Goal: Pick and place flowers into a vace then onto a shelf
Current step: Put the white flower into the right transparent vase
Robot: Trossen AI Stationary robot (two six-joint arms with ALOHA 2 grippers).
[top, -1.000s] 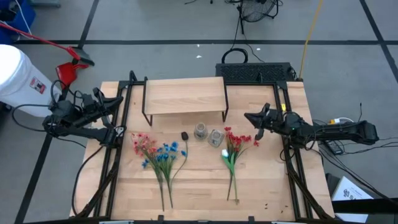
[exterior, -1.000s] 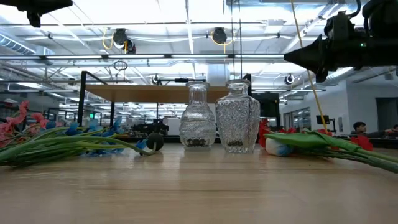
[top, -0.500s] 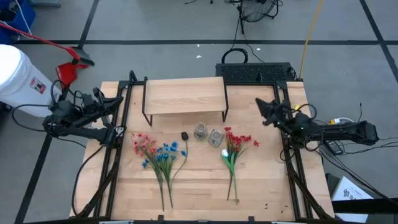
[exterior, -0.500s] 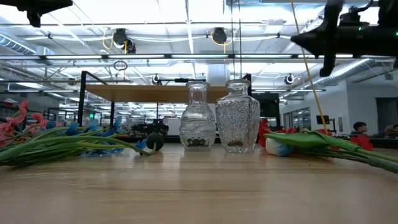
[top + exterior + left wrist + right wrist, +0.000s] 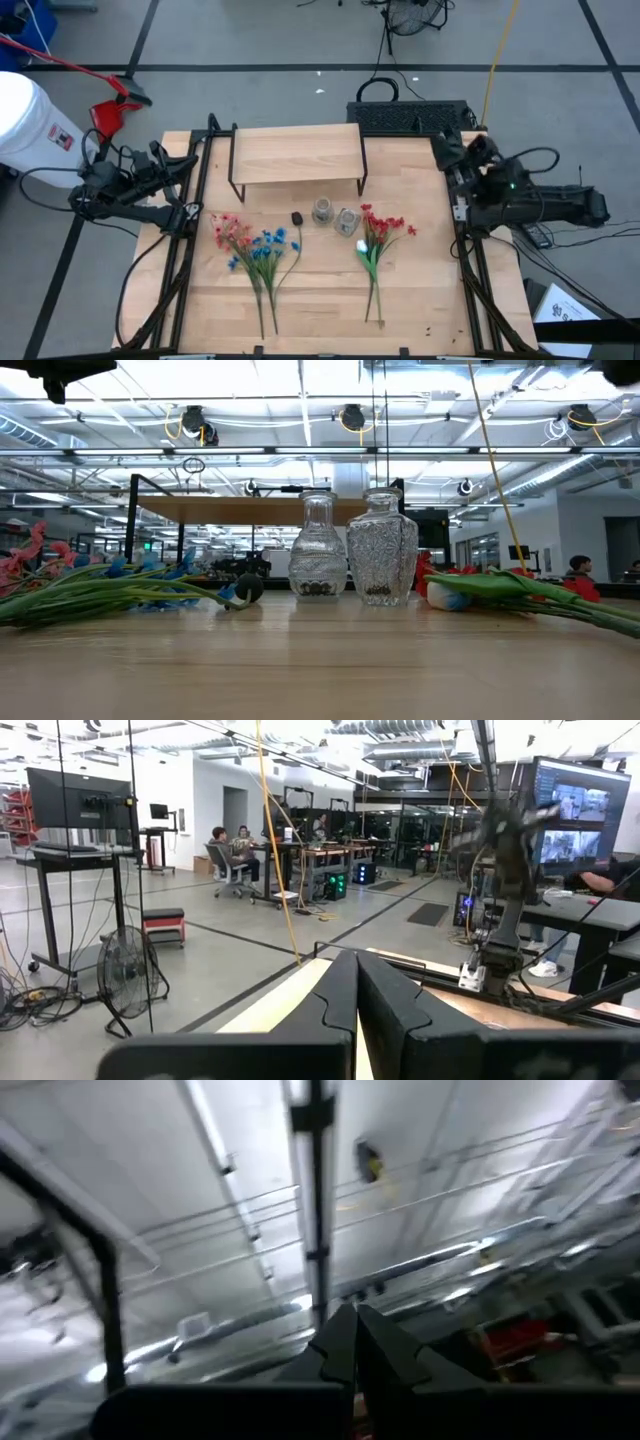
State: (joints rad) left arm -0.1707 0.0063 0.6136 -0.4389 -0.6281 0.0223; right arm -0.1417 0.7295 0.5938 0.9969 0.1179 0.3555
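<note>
Three sprays lie flat on the tabletop: the pink-red bunch (image 5: 231,232), the blue bunch (image 5: 268,246) beside it, and the red bunch (image 5: 380,226) with its white bud (image 5: 362,246). Two clear glass vases (image 5: 322,210) (image 5: 347,220) stand between them, seen in the low view as a slim vase (image 5: 317,548) and a wider one (image 5: 382,548). The shelf (image 5: 297,153) stands behind them on black legs. My left gripper (image 5: 357,970) is shut and waits at the table's left edge. My right gripper (image 5: 355,1325) is shut, raised at the right edge (image 5: 455,152) and points up at the ceiling.
A small black object (image 5: 297,217) lies left of the vases. Black frame rails run along both sides of the table (image 5: 310,300). A black box (image 5: 410,115) sits at the far edge. People sit in the room far behind the table.
My right gripper has drawn back from above the red bunch toward the table's right and far edge. It has risen and tipped upward, and has left the low view. The flowers, the vases and my left arm have kept still.
</note>
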